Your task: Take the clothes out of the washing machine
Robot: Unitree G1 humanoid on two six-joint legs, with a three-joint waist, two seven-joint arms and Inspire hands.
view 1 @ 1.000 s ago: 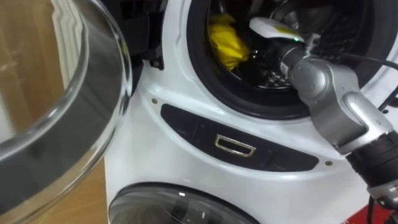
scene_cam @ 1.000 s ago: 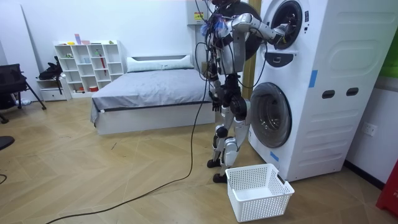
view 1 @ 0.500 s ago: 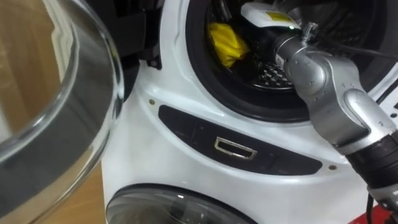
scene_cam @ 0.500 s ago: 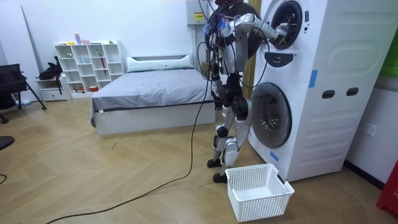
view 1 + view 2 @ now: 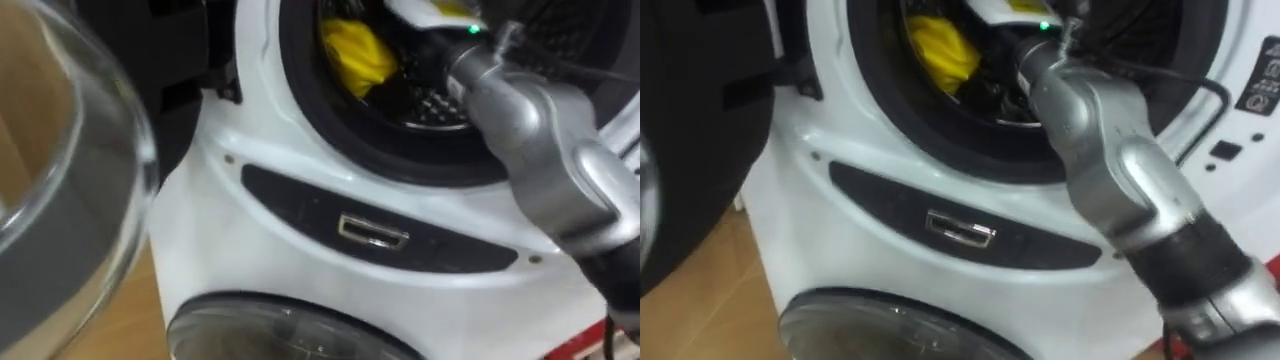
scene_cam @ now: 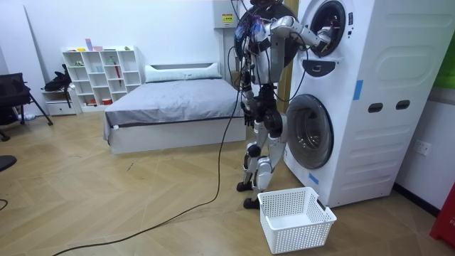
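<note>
Yellow cloth (image 5: 356, 50) in washer drum (image 5: 441, 101), just left of right robot hand (image 5: 430, 13), its grip indiscernible.

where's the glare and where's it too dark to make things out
Left eye view: the open glass door at the left catches pale reflections, the lower door glass carries small highlights, and the drum is dark, with the yellow cloth the one bright thing inside. Room view: even light across the floor and the white basket.
</note>
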